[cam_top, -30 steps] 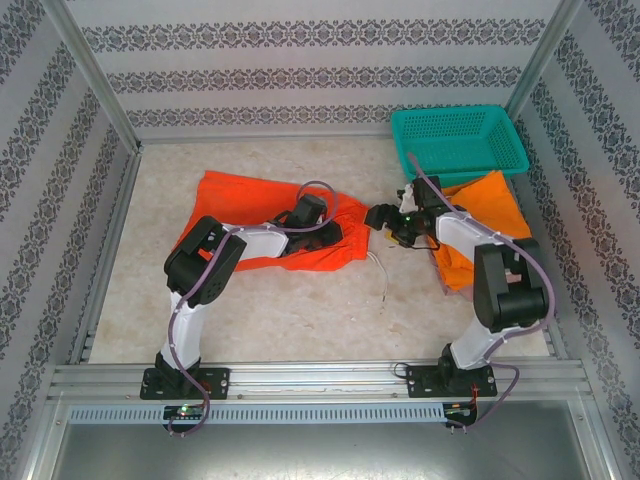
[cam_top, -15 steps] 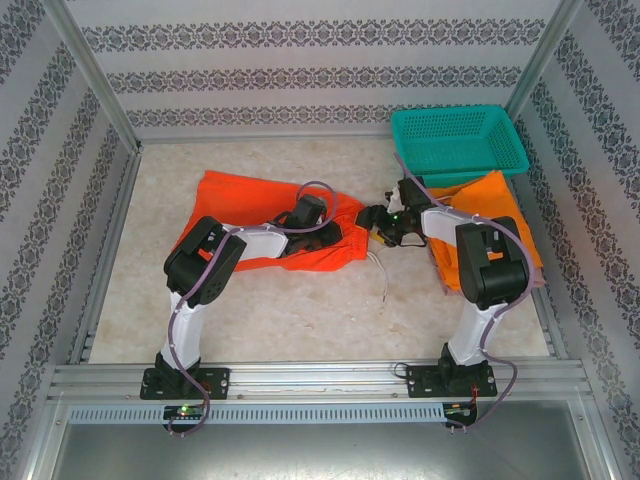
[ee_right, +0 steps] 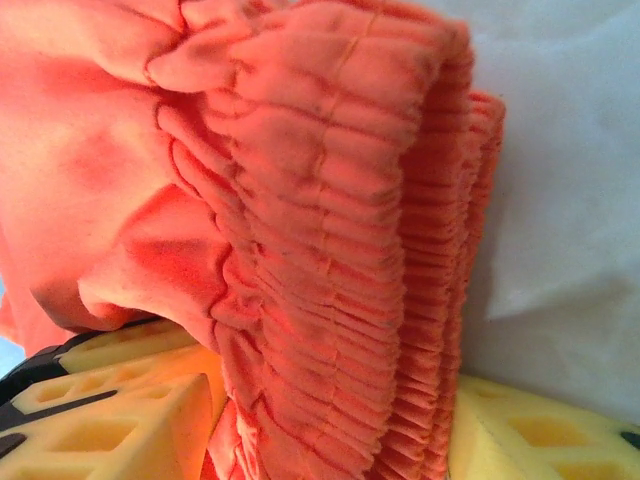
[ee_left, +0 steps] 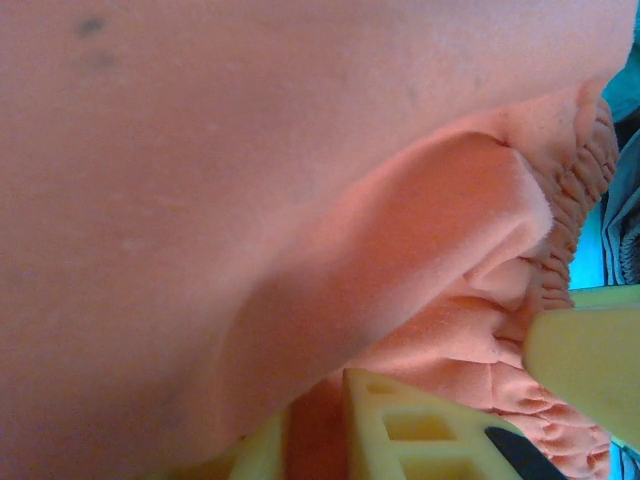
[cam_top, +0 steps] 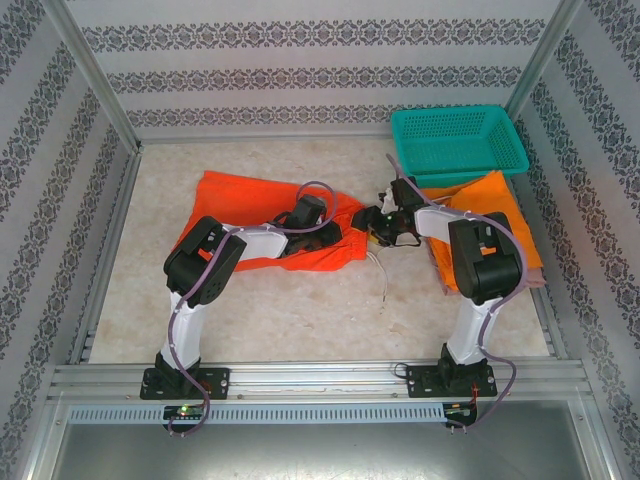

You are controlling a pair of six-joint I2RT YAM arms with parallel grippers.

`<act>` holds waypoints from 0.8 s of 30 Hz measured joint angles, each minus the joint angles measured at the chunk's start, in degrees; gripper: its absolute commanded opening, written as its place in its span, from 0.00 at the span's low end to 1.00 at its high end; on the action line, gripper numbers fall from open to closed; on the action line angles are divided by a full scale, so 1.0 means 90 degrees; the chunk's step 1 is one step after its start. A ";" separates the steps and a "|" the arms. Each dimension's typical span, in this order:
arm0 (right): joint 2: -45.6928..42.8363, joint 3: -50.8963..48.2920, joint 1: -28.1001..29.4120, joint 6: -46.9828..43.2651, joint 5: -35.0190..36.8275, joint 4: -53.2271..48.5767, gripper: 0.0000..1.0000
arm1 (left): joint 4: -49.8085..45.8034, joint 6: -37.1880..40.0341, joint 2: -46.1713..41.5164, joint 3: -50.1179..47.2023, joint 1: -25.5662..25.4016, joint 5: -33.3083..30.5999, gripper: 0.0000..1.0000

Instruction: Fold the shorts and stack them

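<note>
The large red-orange shorts point(cam_top: 245, 215) lie spread across the table's middle left. My left gripper point(cam_top: 338, 236) rests on their right part. In the left wrist view it point(ee_left: 315, 450) is shut on a fold of the red-orange cloth point(ee_left: 300, 200). My right gripper point(cam_top: 374, 226) is at the shorts' right edge. In the right wrist view its yellow fingers point(ee_right: 100, 410) stand open on both sides of the gathered waistband point(ee_right: 340, 250). The orange shorts point(cam_top: 492, 195) lie flat at the right, partly under the right arm.
A teal mesh basket point(cam_top: 458, 140) stands at the back right, touching the orange shorts. A white cord point(cam_top: 383, 275) trails on the table in front of the grippers. Metal frame rails point(cam_top: 100, 250) border the table on all sides.
My right gripper has moved left from above the bare table to the red-orange shorts' waistband, and its jaws have narrowed around it. The left arm has not moved.
</note>
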 measured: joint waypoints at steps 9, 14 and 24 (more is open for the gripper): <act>0.0206 0.0056 0.0238 0.0080 0.0138 0.0058 0.15 | 0.0005 -0.0083 0.0000 0.0000 0.0024 0.0002 0.21; 0.0231 0.0187 0.0270 -0.0209 0.0379 -0.0104 0.00 | 0.0022 -0.0087 -0.0311 -0.0340 0.0044 -0.0109 0.29; -0.0012 0.1137 0.0321 -0.1608 0.2016 -0.2079 0.00 | -0.0406 0.0202 -0.3262 -0.1384 0.0748 -0.0476 0.77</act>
